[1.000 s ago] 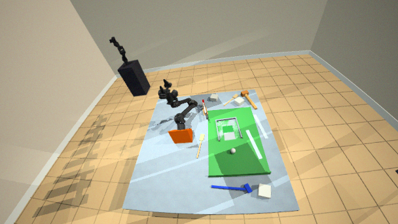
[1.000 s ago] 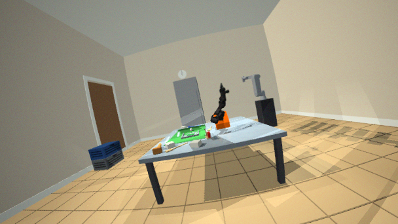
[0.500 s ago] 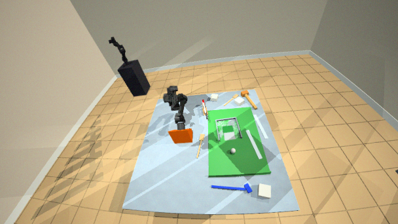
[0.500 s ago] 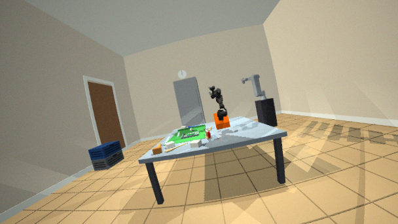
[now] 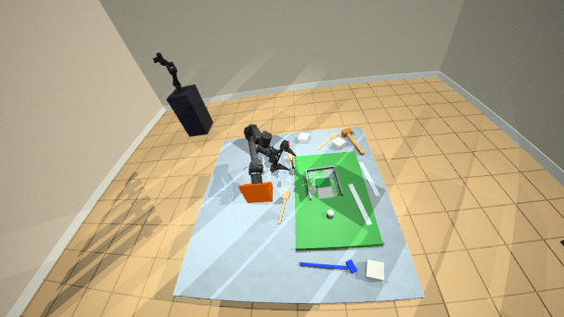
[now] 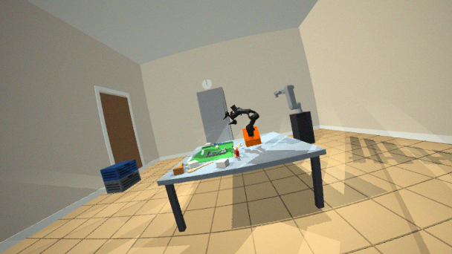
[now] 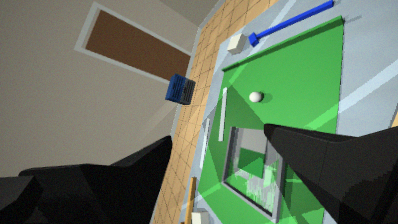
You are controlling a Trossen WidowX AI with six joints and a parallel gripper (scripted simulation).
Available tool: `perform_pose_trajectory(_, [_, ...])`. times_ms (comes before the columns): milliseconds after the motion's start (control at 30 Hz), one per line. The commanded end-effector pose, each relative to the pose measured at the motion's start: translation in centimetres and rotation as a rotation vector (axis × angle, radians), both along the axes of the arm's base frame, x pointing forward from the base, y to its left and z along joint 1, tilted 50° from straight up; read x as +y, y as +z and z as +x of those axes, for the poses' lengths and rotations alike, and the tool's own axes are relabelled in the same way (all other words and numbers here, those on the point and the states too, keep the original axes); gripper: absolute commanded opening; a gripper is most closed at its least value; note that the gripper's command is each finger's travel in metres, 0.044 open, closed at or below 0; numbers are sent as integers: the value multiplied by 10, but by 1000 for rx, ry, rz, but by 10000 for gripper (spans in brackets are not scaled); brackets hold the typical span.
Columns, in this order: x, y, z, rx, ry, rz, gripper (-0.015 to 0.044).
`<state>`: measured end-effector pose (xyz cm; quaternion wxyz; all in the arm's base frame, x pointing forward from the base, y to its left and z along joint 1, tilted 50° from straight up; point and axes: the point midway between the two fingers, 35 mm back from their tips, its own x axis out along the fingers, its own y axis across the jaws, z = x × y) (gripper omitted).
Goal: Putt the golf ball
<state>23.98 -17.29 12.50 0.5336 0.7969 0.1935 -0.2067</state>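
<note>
The red putter [image 5: 288, 144] [image 6: 237, 152] lies at the left side of the green mat [image 5: 315, 234] [image 7: 305, 65], partly hidden by the arm in the top view. The white golf ball [image 5: 329, 213] [image 7: 256, 96] rests on the mat, in front of a pale ramp [image 5: 325, 192] [image 7: 252, 139]. The ramp leads to a green patch [image 7: 251, 163] inside a grey frame [image 5: 339, 182]. My gripper [image 5: 291, 162] [image 6: 227, 121] [image 7: 217, 134] is open and empty, raised well above the table beside the mat.
A blue mallet [image 5: 325, 265] [image 7: 295, 21] and a white block [image 5: 375, 270] [image 7: 236, 44] lie beyond the mat's ball end. White strips [image 5: 360, 204] [image 7: 223, 115] lie at its right. A wooden spoon [image 5: 283, 206] lies near the orange base [image 5: 257, 193]. A brown mallet [image 5: 354, 141] lies at the back.
</note>
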Motion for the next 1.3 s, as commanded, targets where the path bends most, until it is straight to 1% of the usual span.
perform_pose_trajectory(0, [55,-17,18,71,245,151,440])
perform_pose_trajectory(167, [131,-27,25,180,548,374,440])
perform_pose_trajectory(333, [204,-24,17,316,814,611,440])
perform_pose_trajectory(533, [278,-11,1,527,1032,884,440])
perform_pose_trajectory(600, [285,-10,-1,554,1048,911,440])
perform_pose_trajectory(800, [287,-10,-1,554,1048,909,440])
perform_pose_trajectory(1033, [308,-13,-3,553,1049,911,440])
perform_pose_trajectory(1267, [316,-15,-4,554,1046,908,440])
